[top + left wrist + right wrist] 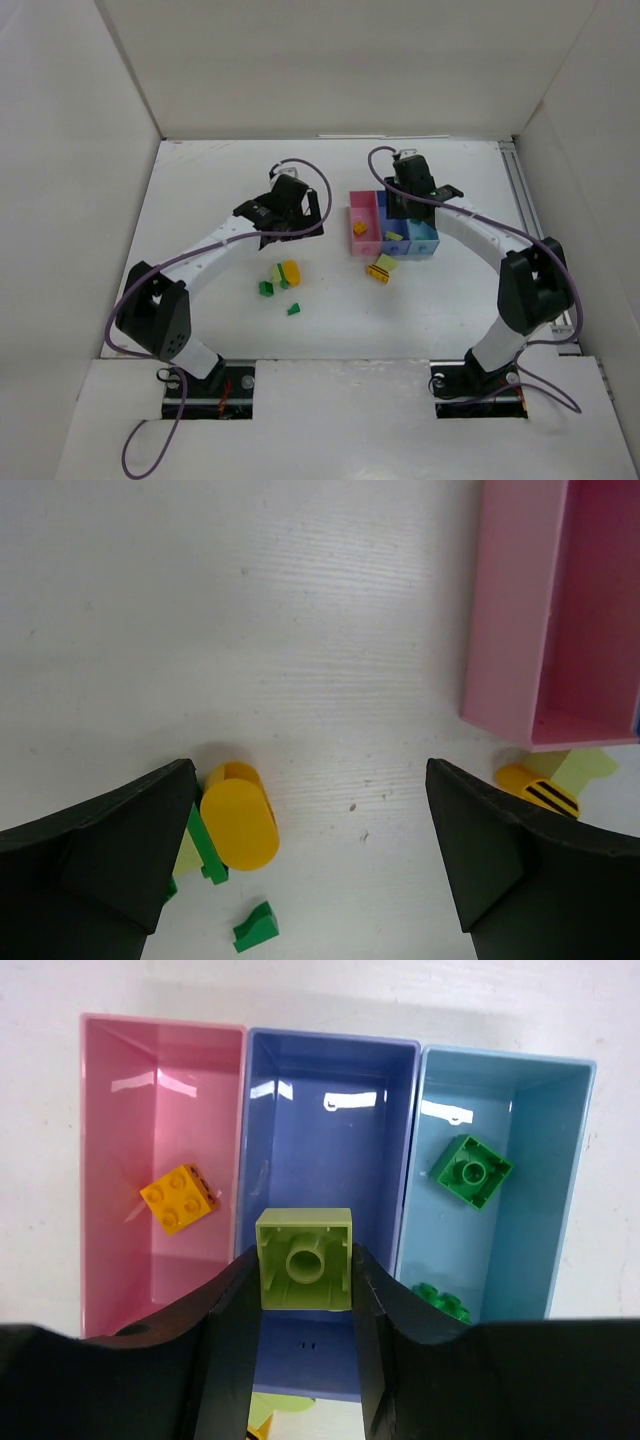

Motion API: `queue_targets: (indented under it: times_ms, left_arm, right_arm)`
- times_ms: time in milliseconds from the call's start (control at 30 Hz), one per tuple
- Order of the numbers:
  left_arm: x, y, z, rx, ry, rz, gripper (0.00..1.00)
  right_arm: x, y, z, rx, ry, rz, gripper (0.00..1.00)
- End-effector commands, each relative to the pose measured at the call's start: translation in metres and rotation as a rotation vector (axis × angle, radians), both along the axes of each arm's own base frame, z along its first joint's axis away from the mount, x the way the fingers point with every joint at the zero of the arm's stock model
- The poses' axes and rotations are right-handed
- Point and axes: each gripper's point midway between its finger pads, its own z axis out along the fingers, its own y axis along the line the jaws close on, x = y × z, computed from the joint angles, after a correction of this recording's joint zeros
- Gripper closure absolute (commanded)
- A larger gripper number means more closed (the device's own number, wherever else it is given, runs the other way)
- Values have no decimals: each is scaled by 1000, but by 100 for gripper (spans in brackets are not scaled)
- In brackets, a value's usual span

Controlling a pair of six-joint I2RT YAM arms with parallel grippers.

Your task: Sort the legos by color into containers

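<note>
My right gripper [304,1272] is shut on a pale yellow-green lego [304,1245], which hangs over the blue-purple container [330,1110]. The pink container [130,1100] holds an orange lego [179,1198]. Two dark green legos [471,1169] lie in the light blue container [520,1090]. From above, the right gripper [405,203] sits over the row of containers [366,202]. My left gripper [310,850] stands open well above the table, nothing between its fingers. A rounded yellow lego [238,815] and green legos [254,927] lie by its left finger.
An orange striped lego [537,788] and a pale one [585,767] lie on the table in front of the pink container [510,630]. The left cluster of loose legos [280,280] sits mid-table. White walls enclose the table on three sides.
</note>
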Motion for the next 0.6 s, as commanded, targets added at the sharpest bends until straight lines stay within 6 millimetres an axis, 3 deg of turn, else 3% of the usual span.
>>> queue_targets:
  times_ms: [0, 67, 133, 233, 267, 433, 567]
  left_arm:
    - [-22, 9, 0, -10, 38, 14, 1]
    - [-31, 14, -9, 0, 64, 23, 1]
    - [-36, 16, -11, -5, 80, 26, 1]
    - [-47, 19, -18, 10, 110, 25, 1]
    - [-51, 21, -19, 10, 121, 33, 1]
    - [-65, 22, -20, 30, 125, 41, 1]
    - [-93, 20, -34, 39, 170, 24, 2]
  right_arm:
    - [0, -5, -4, 2, 8, -36, 62]
    - [0, -5, -8, -2, 17, -36, 51]
    - [-3, -4, -11, 1, 28, -28, 49]
    - [-1, -3, -1, 14, -1, -28, 34]
    - [-3, -4, -5, 10, 9, -28, 34]
    - [-14, -4, 11, 22, -32, -9, 28]
    - [-23, 2, 23, 39, -65, 14, 25]
